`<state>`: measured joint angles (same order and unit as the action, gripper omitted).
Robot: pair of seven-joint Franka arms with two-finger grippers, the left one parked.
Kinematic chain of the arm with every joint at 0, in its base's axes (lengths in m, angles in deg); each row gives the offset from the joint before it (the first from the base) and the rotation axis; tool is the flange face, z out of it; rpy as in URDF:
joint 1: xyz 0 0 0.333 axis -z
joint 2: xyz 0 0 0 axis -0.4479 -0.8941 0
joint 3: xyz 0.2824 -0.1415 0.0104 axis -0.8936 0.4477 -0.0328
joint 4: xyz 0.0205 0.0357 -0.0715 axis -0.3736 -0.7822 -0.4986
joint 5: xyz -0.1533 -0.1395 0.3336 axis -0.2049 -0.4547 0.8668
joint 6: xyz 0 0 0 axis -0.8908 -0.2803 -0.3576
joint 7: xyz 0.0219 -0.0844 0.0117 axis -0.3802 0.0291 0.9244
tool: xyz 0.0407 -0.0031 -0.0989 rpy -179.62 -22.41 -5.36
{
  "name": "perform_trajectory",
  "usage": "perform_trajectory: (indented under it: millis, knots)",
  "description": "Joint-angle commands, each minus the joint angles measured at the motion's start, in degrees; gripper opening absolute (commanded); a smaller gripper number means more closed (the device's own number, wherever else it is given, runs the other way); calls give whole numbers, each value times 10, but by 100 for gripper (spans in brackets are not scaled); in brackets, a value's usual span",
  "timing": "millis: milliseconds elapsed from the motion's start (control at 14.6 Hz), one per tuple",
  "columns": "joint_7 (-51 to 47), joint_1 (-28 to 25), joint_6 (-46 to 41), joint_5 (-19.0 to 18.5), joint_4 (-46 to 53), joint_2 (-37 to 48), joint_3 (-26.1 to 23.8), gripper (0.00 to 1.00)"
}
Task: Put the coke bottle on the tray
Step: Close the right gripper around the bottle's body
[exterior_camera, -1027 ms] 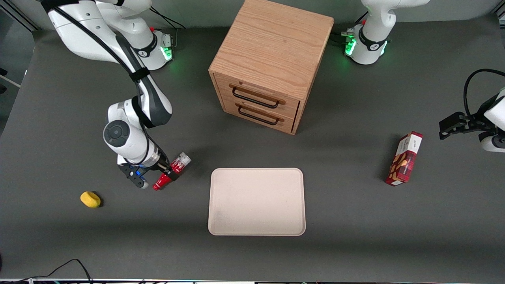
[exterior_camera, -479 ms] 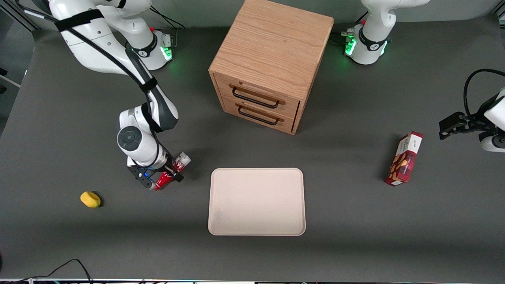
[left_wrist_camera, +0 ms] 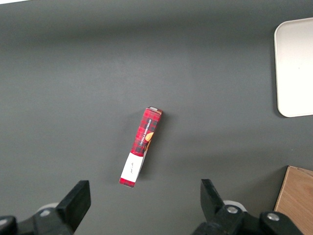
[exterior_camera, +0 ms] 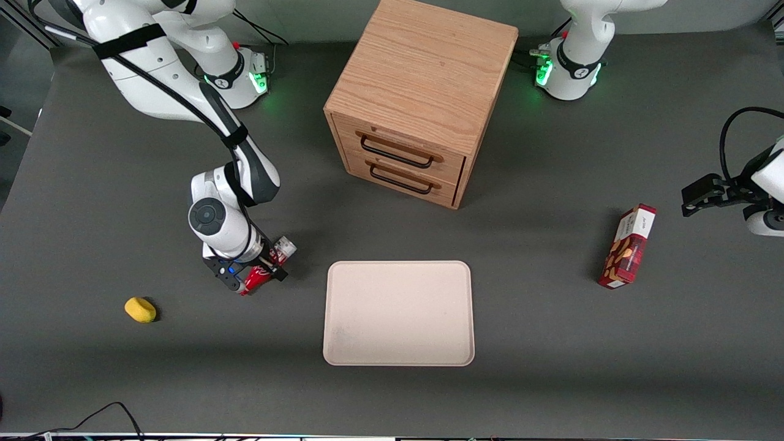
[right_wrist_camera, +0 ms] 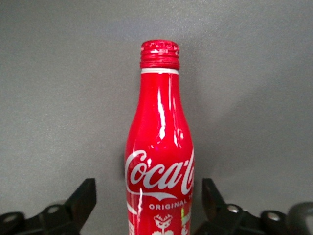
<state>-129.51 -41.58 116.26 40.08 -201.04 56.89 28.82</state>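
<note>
The coke bottle (exterior_camera: 253, 280) lies on its side on the dark table, beside the tray's corner nearest the working arm; its clear base (exterior_camera: 284, 248) points toward the cabinet. My gripper (exterior_camera: 258, 272) is low over the bottle's middle and open, with one finger on each side. In the right wrist view the bottle (right_wrist_camera: 159, 147) with its white script logo and red cap sits between the black fingers (right_wrist_camera: 83, 198), with gaps on both sides; my gripper (right_wrist_camera: 146, 196) straddles it. The cream-beige tray (exterior_camera: 398, 312) lies flat and empty, and its corner shows in the left wrist view (left_wrist_camera: 296, 68).
A wooden two-drawer cabinet (exterior_camera: 422, 98) stands farther from the front camera than the tray. A red snack box (exterior_camera: 628, 247) lies toward the parked arm's end and shows in the left wrist view (left_wrist_camera: 142, 147). A small yellow object (exterior_camera: 140, 309) lies toward the working arm's end.
My gripper has moved toward the tray and come down over the bottle's middle, so its fingers now straddle it. The bottle has stayed where it lay.
</note>
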Motion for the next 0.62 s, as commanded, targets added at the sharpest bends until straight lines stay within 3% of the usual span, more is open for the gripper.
perform_trajectory:
  millis: [0, 68, 548]
  knots:
    - [-20, -4, 11, -17, -9, 3, 3, 26]
    - [-20, -4, 11, -24, -10, 3, 3, 0]
    - [-20, 0, -7, -37, -13, 27, 3, 0]
